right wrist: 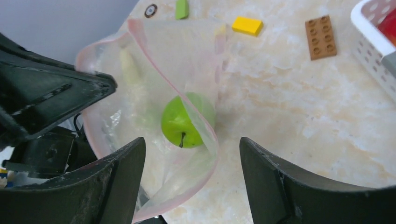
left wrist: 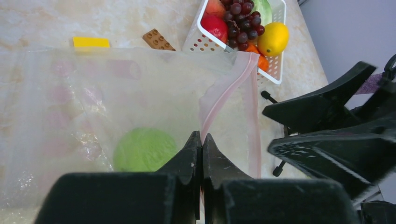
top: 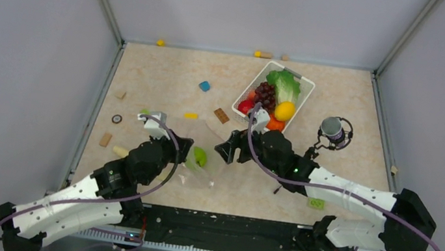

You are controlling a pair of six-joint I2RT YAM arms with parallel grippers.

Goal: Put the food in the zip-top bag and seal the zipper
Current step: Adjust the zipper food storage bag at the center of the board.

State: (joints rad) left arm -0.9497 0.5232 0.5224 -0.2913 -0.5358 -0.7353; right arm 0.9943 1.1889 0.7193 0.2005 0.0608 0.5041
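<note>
The left claw (left wrist: 201, 138) is clenched on the mouth edge of the zip-top bag (left wrist: 93, 93), pinching it at the pinkish zipper (left wrist: 254, 121) and holding the mouth open. The bag rests on the desk (top: 169, 65) close to the near edge, left of centre. One green toy fruit (right wrist: 184, 122) lies inside the bag. The right claw (right wrist: 191, 142) is released, jaws wide, poised over the open mouth and grasping nothing. A yellow block (right wrist: 247, 25) and a brown studded block (right wrist: 320, 37) lie beyond the bag. The white basket (left wrist: 201, 42) sits toward the far edge, right of centre, holding lettuce (top: 284, 85), grapes (top: 265, 94), red apple (top: 245, 106), lemon (top: 284, 110) and orange (top: 274, 124).
</note>
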